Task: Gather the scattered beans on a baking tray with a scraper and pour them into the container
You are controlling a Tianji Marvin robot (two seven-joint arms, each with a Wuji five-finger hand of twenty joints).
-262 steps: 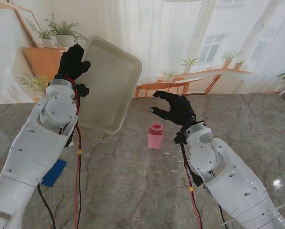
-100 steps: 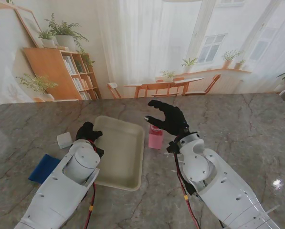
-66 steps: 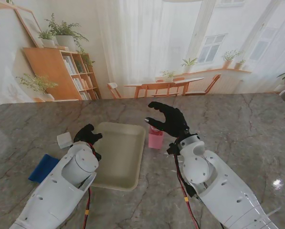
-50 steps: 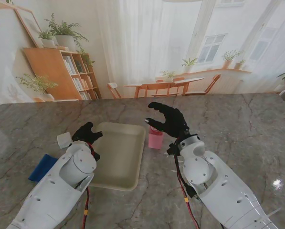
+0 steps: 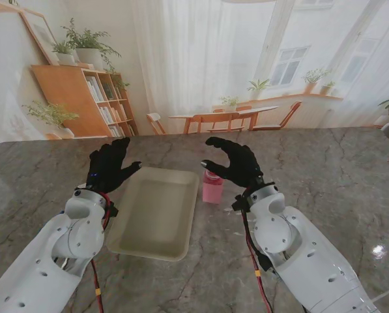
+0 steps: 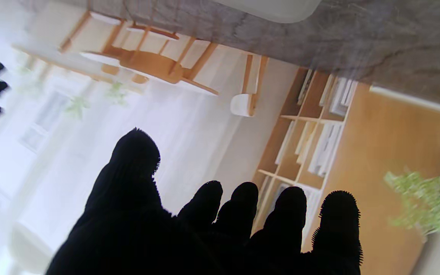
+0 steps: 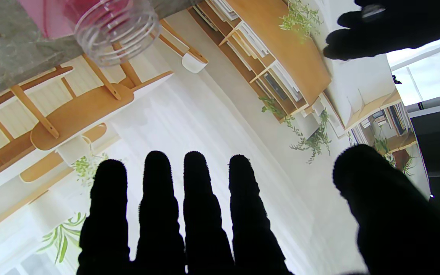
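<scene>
A cream baking tray point(image 5: 156, 215) lies flat on the marble table between my two arms; no beans show in it. Beside its far right corner stands a small pink container point(image 5: 212, 188) with an open clear rim point(image 7: 117, 28). My left hand point(image 5: 108, 171) hangs above the tray's far left corner, fingers spread, holding nothing. My right hand point(image 5: 234, 161) hovers over and just right of the container, fingers spread and empty. In the wrist views the left-hand fingers point(image 6: 243, 221) and the right-hand fingers point(image 7: 189, 206) stand apart. No scraper is in view.
A few pale specks lie on the marble point(image 5: 236, 207) near my right wrist. The table's far edge point(image 5: 181, 138) runs behind both hands, with a printed room backdrop beyond it.
The left hand set the raised tray down flat, let go and lifted with fingers spread. The blue and white things left of the tray are now hidden by the left arm. The right hand barely moved.
</scene>
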